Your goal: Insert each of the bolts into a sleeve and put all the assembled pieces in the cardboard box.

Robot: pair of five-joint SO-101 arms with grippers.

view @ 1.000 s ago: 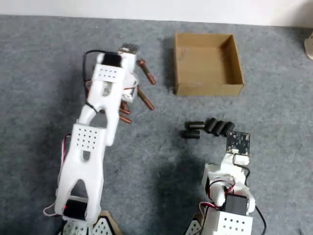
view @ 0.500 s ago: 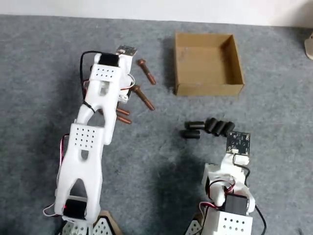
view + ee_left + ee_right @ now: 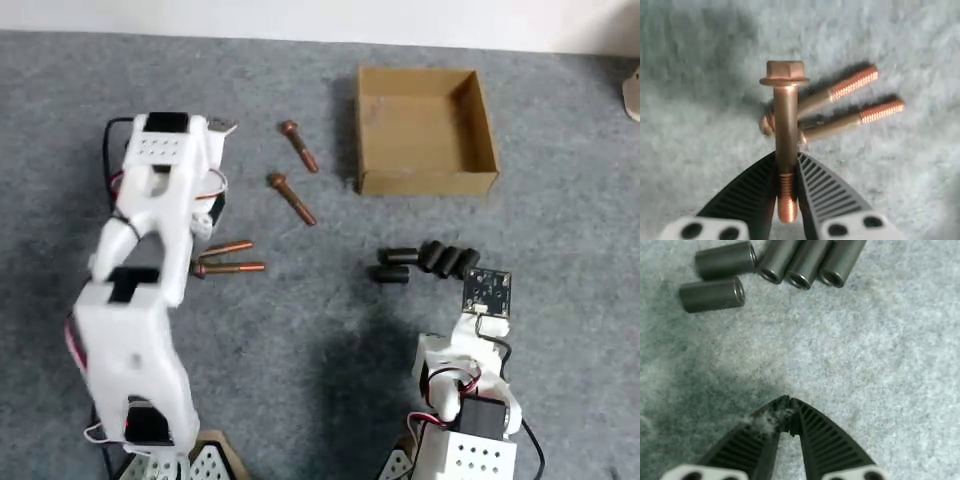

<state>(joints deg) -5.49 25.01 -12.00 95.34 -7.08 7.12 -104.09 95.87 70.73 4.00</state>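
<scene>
My left gripper (image 3: 786,167) is clenched on the threaded end of a copper-coloured hex-head metal bolt (image 3: 785,115). Its shank runs straight out along my fingers, head farthest from me, above the grey felt-covered desk (image 3: 700,130). Two more copper bolts (image 3: 850,85) lie side by side beneath it. The five dark grey cylindrical metal sleeves (image 3: 425,260) lie well apart from this gripper, across the desk on my right. They sit just ahead of my right gripper (image 3: 789,412), which is closed on nothing, so that arm is the nearer one. Three sleeves lie side by side with their open ends towards it and two lie crosswise. Beyond them stands the open brown cardboard box (image 3: 425,183), with no assembled piece in it yet. I can read no label or writing anywhere.
</scene>
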